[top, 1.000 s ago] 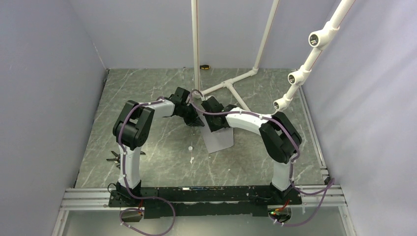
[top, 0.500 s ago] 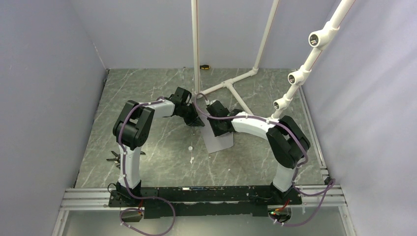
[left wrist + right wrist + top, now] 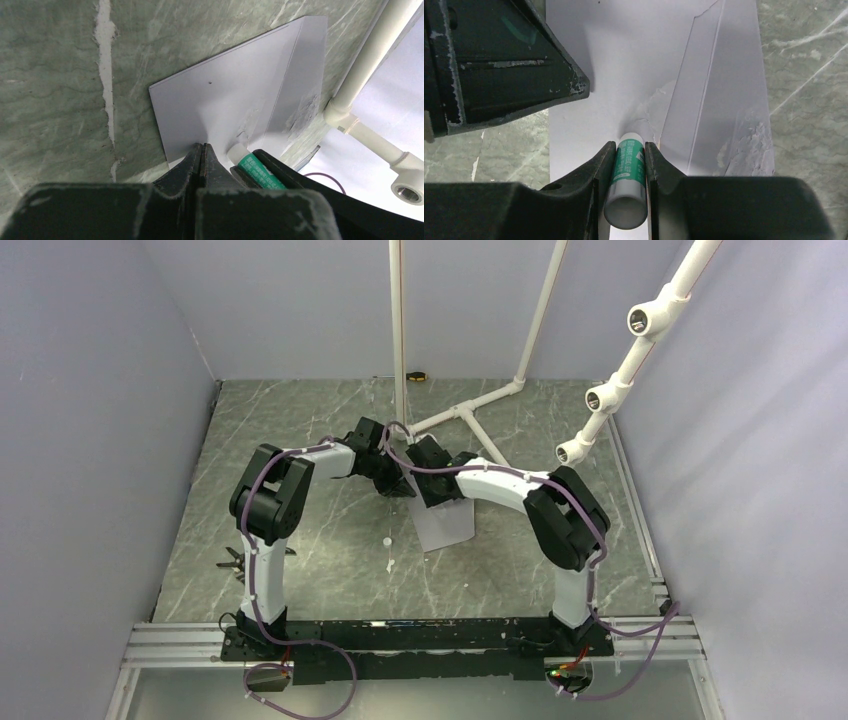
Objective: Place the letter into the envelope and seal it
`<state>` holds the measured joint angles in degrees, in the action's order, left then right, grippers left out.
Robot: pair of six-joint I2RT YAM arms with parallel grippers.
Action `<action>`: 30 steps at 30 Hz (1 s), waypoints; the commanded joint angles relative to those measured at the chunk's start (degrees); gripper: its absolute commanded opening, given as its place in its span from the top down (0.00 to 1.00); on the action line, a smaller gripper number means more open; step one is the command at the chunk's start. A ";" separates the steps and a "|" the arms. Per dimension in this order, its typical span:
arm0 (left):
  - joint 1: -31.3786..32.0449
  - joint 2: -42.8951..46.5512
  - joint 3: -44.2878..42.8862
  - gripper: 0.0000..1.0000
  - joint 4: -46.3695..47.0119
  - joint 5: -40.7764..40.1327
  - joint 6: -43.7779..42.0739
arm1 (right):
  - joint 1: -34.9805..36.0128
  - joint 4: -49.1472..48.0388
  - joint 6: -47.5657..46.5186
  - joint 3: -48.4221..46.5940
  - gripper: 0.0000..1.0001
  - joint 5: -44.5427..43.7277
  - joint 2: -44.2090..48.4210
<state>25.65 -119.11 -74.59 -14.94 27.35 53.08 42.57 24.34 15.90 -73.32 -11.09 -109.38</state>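
A: Where does everything sit on the bench (image 3: 300, 420)?

B: The envelope (image 3: 445, 528) lies flat at its middle, under both wrists. Only its near part shows from above. It's grey, with the flap (image 3: 734, 100) a lighter strip along one side, smeared with dried glue.

A: And the letter?

B: No tan sheet shows in any view. I'd guess it's inside, but I can't tell.

A: The arms?

B: The left pincer (image 3: 201, 150) is pressed together with nothing visible between its tips, which bear down on the envelope's left edge. I read that as pinning it. The right pincer (image 3: 628, 147) is pinching a glue stick (image 3: 626, 175) by its barrel, the white nose forward and seemingly touching the paper.

A: So what does the next stroke turn on?

B: The crease (image 3: 706, 90). In the right wrist view it runs away from the camera, roughly along the stick's own axis, and lies just to the right of the nose. The flap is beyond it. The right arm is nearer, so the stick must shift sideways to the right, then travel lengthwise.
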 commanded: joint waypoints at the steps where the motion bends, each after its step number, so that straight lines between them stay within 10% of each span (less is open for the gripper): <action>1: 0.89 -4.95 3.19 0.98 -4.49 -8.01 -2.76 | -0.05 1.85 -0.65 -1.12 1.00 -1.78 -1.02; 12: 0.89 -5.17 2.59 0.98 -4.59 -7.53 -2.98 | 3.14 4.10 2.11 7.65 1.00 2.42 5.71; 30: 0.89 -4.86 2.00 0.98 -4.32 -6.18 -4.25 | -1.35 -1.75 -3.01 -3.87 1.00 -1.67 -1.19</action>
<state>25.65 -119.17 -74.54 -14.59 27.81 52.62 41.60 23.90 14.87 -75.92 -13.23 -111.46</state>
